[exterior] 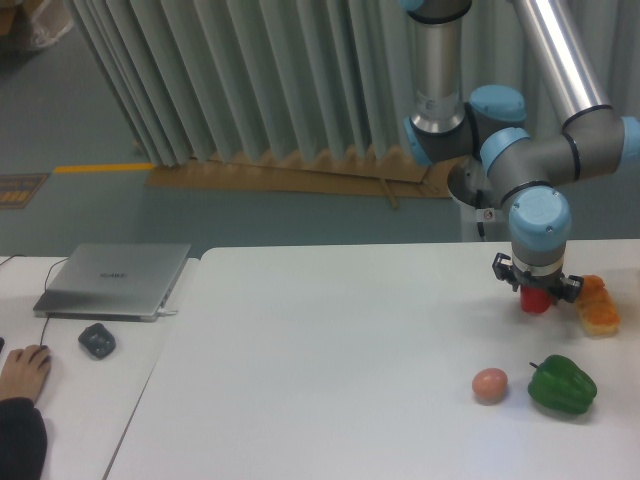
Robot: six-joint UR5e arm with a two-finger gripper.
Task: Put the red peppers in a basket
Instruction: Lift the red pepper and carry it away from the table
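Your gripper [536,294] is clamped on the red pepper [535,301], whose glossy skin could slip free, and you have no basket in view.

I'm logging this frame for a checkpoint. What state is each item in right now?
red bell pepper: under the end effector, on or just above the table; can't tell which.
end effector: around the pepper; closure unclear.
green bell pepper: lying on the table, untouched.
egg: resting beside it.
bread-like piece: on the table.
laptop: closed.
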